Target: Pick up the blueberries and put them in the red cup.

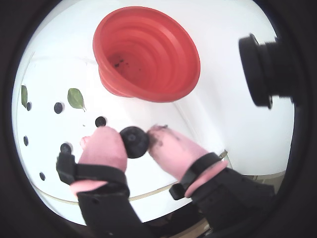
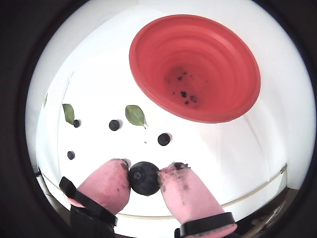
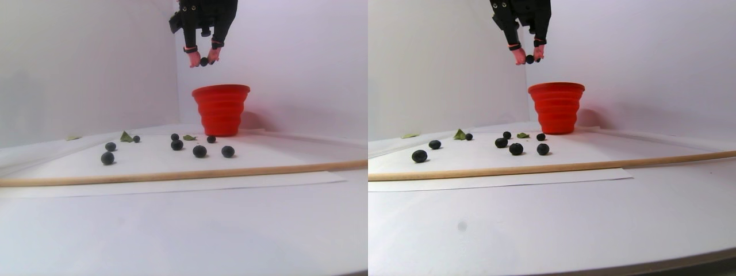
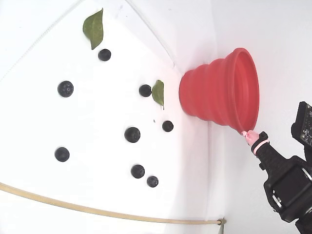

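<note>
Blueberries are the thing to move, and one berry is pinched between the two pink fingers of the gripper, held high in the air. In the stereo pair view the gripper hangs above the red cup, a little to the left of its rim. In the fixed view only one pink fingertip shows, close to the cup's rim, and the held berry cannot be seen there.

More berries lie loose on the white worktop, spread out, with some close together; the nearest to the cup is one small berry. Two green leaves lie among them. A thin wooden rod runs across the front of the sheet. Inside the cup, a wrist view shows dark specks at the bottom (whether juice stains or crumbs is hard to tell).

The held berry is probably light, soft and easily crushed. Dark smears on the fingertips suggest juice, which could make the grip slippery. A gentle hold across its widest part, as here, seems best. The cup looks rubbery and ribbed, so a knock to its rim could probably tip or shift it.

No brand, label or readable writing shows in any view.
</note>
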`<state>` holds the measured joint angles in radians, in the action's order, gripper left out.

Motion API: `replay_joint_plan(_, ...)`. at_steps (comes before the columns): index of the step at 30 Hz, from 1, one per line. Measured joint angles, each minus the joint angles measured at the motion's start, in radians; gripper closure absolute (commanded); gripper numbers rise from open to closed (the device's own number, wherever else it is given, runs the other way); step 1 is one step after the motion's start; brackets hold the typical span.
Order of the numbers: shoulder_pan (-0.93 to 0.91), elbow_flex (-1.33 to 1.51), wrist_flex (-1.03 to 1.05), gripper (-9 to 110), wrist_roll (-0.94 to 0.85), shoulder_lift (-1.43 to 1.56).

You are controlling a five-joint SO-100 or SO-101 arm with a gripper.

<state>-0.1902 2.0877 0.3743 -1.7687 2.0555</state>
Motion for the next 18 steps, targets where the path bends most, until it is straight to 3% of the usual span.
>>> replay_joint_plan(18, -0.040, -0.179, -0.040, 91, 0.029, -0.163)
